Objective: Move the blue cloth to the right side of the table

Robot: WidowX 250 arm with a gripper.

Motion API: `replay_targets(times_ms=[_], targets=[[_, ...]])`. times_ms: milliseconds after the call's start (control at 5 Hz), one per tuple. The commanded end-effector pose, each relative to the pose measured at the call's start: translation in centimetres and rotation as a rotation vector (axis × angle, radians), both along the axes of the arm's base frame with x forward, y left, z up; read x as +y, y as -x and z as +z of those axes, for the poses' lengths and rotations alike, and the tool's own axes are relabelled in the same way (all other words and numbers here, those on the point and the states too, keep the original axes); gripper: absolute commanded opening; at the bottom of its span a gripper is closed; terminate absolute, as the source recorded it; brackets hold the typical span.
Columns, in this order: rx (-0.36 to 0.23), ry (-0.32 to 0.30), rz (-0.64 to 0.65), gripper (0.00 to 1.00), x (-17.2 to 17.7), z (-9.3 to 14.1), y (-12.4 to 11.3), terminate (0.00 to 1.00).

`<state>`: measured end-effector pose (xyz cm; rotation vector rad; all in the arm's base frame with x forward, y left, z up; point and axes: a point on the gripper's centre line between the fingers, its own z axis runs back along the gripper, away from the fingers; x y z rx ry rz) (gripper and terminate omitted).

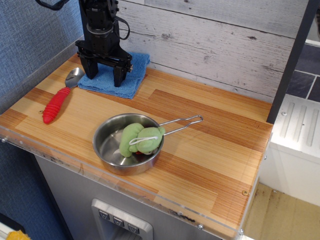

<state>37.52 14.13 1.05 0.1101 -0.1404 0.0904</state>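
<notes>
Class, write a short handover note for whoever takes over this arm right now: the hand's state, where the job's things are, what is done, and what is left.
Hand: open, fingers spread and lowered onto the blue cloth; nothing gripped yet.
Blue cloth: folded, at the back left corner of the table, against the wall, beside the red-handled spoon.
Steel pan with the green plush toy sits near the front middle.
Done: the hand is placed over the cloth.
Left: close on the cloth, lift it, carry it to the right side of the table, probably passing behind the pan, then release.

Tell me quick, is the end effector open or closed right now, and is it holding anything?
End effector: open, fingers spread and lowered onto the blue cloth, straddling it; nothing gripped yet.
</notes>
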Motion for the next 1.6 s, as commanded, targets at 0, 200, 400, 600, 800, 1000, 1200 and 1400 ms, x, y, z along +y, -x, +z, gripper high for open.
replay_targets(times_ms=[0,200,400,600,800,1000,1200,1400], targets=[[-0.025,-0.009,-0.069,1.0,-3.9,1.5,0.2,0.0],[-0.029,-0.008,-0.105,1.0,-6.6,1.7,0.4,0.0],[-0.034,-0.002,-0.152,1.0,-10.1,1.8,0.5,0.0],[-0.029,-0.002,-0.213,1.0,-14.1,1.5,0.6,0.0],[-0.029,0.007,-0.262,1.0,-17.3,1.5,0.6,0.0],[-0.03,0.026,-0.312,1.0,-21.3,1.6,0.4,0.0],[-0.025,0.028,-0.34,1.0,-22.8,1.7,0.9,0.0],[-0.036,0.031,-0.291,1.0,-21.7,2.2,1.3,0.0]])
